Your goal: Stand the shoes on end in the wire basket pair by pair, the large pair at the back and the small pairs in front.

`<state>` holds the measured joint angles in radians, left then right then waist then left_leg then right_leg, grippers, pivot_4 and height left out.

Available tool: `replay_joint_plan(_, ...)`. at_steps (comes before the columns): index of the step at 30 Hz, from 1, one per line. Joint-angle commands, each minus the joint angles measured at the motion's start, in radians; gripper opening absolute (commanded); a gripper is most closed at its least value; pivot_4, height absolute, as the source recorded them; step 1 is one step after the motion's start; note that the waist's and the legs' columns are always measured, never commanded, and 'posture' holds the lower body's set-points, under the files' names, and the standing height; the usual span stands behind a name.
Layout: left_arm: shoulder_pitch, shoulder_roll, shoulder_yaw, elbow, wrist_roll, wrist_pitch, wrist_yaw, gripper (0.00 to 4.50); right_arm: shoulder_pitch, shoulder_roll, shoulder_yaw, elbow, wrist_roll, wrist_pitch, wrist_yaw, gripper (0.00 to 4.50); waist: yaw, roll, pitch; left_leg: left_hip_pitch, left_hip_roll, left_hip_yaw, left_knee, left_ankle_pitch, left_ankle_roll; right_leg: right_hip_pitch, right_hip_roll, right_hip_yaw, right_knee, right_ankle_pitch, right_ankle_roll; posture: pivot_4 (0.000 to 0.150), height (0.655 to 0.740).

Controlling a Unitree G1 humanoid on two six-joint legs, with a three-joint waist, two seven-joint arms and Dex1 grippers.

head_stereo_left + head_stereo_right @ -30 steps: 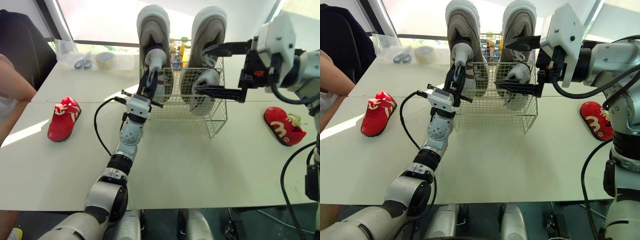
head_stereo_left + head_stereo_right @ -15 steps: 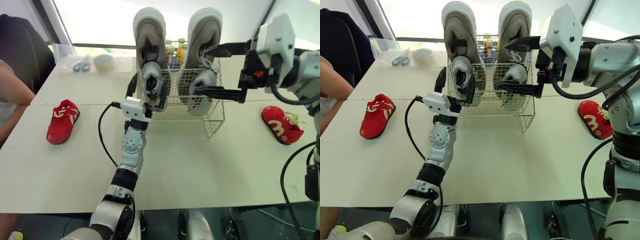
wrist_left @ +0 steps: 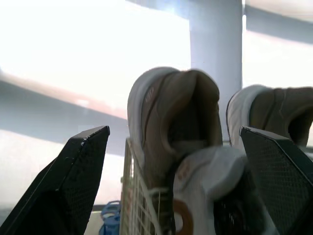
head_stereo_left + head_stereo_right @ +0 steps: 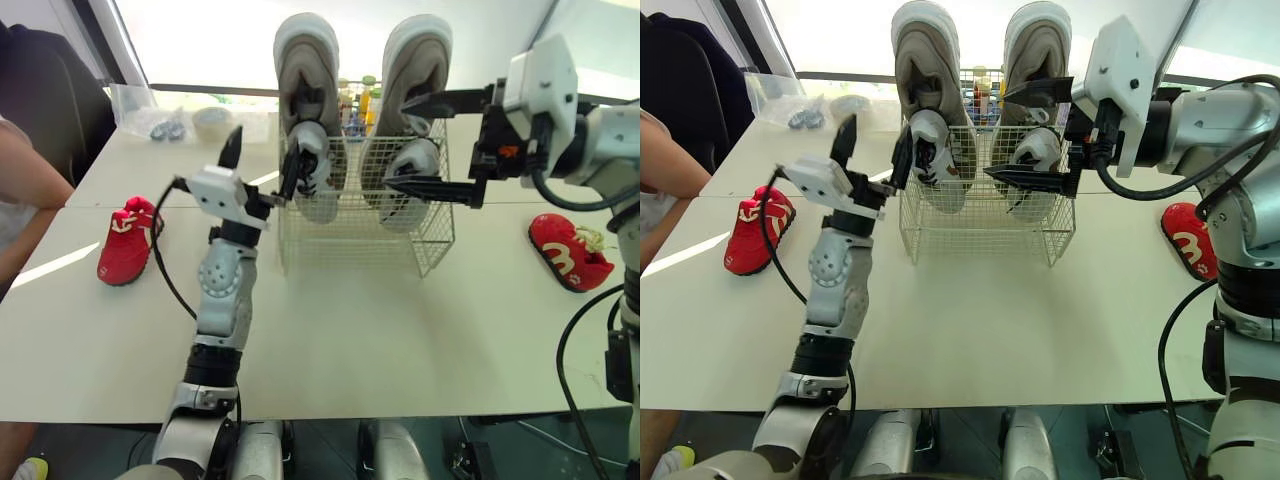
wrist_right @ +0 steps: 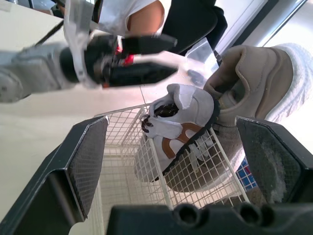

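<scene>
The wire basket (image 4: 432, 245) stands mid-table. Two large beige shoes (image 4: 305, 70) (image 4: 418, 65) stand on end at its back. Two small white shoes (image 4: 314, 178) (image 4: 410, 182) stand in front of them. My left gripper (image 4: 262, 160) is open and empty at the basket's left side; in the left wrist view its fingers (image 3: 73, 181) frame the left beige shoe (image 3: 171, 112) and a white shoe (image 3: 210, 181). My right gripper (image 4: 432, 143) hangs open at the basket's right front, its fingers above and below the right white shoe, holding nothing. One small red shoe (image 4: 128, 240) lies far left, another (image 4: 568, 250) far right.
A person's arm (image 4: 25, 190) reaches in at the left edge. A plastic bag and a tape roll (image 4: 210, 120) lie at the back left. Bottles (image 4: 360, 100) stand behind the basket. A black cable (image 4: 165, 260) loops off my left wrist.
My left gripper has opened, let go of the left small white shoe in the basket, and drawn back to the left of the basket. The right arm has stayed put.
</scene>
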<state>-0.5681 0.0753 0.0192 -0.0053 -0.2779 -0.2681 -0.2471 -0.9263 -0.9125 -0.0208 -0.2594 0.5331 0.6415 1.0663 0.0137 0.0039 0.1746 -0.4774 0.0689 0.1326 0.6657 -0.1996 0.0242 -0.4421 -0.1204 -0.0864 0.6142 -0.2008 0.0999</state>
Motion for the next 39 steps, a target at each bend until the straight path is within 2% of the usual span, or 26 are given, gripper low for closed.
replay_joint_plan(1, -0.049, 0.052, 0.022, -0.124, -0.110, 0.126, -0.058, 4.39, 0.026, -0.032, -0.062, -0.011, 0.008, 0.009, -0.008, 4.50, -0.001, 0.000, 0.000, 0.000, 0.000, 0.000, 0.000, 0.000, 0.000, 0.000, 0.000, 0.000, 0.000, 0.000, 0.000, 0.150, 0.7400)
replay_joint_plan(6, -0.107, 0.216, 0.101, -0.235, -0.407, 0.423, -0.188, 4.39, 0.134, -0.105, -0.153, 0.005, -0.014, 0.041, -0.053, 4.50, -0.003, 0.000, 0.000, 0.001, 0.000, 0.000, 0.000, 0.000, 0.000, 0.000, 0.000, 0.000, 0.001, 0.000, 0.000, 0.150, 0.7400)
replay_joint_plan(11, -0.102, 0.480, 0.185, -0.248, -0.731, 0.803, -0.379, 4.39, 0.288, -0.213, -0.257, 0.084, -0.113, 0.087, -0.157, 4.50, -0.001, 0.000, 0.000, 0.001, 0.000, 0.000, 0.000, 0.001, -0.001, 0.000, 0.001, 0.000, 0.001, 0.000, 0.000, 0.150, 0.7400)
replay_joint_plan(15, -0.066, 0.631, 0.188, -0.231, -0.827, 0.988, -0.518, 4.39, 0.424, -0.258, -0.314, 0.165, -0.181, 0.128, -0.226, 4.50, -0.001, 0.000, 0.000, 0.002, 0.000, 0.001, 0.000, 0.001, -0.001, 0.001, 0.001, 0.000, 0.000, 0.000, 0.000, 0.150, 0.7400)
replay_joint_plan(18, -0.050, 0.670, 0.194, -0.228, -0.894, 1.084, -0.572, 4.39, 0.518, -0.272, -0.348, 0.254, -0.220, 0.130, -0.247, 4.50, -0.001, 0.000, 0.000, 0.002, 0.000, 0.000, -0.001, 0.001, -0.002, 0.000, 0.001, 0.000, 0.000, 0.000, 0.000, 0.150, 0.7400)
replay_joint_plan(21, -0.016, 0.694, 0.187, -0.268, -0.921, 1.136, -0.633, 4.39, 0.566, -0.287, -0.359, 0.385, -0.260, 0.120, -0.272, 4.50, -0.002, 0.000, 0.000, 0.002, 0.000, 0.001, -0.001, 0.001, -0.002, 0.001, 0.001, 0.000, 0.000, -0.001, 0.000, 0.150, 0.7400)
replay_joint_plan(25, 0.031, 0.682, 0.165, -0.308, -0.878, 1.125, -0.654, 4.39, 0.588, -0.282, -0.314, 0.596, -0.304, 0.054, -0.266, 4.50, -0.006, 0.001, 0.001, 0.004, 0.000, 0.001, -0.002, 0.002, -0.003, 0.002, 0.001, 0.000, 0.000, -0.001, 0.000, 0.150, 0.7400)
replay_joint_plan(39, 0.036, 0.659, 0.166, -0.331, -0.797, 1.090, -0.647, 4.39, 0.178, -0.161, -0.146, 1.258, -0.399, -0.132, -0.217, 4.50, -0.030, 0.001, 0.001, 0.004, 0.000, 0.000, -0.003, 0.002, -0.004, 0.002, 0.001, 0.000, 0.000, -0.001, 0.001, 0.150, 0.7400)
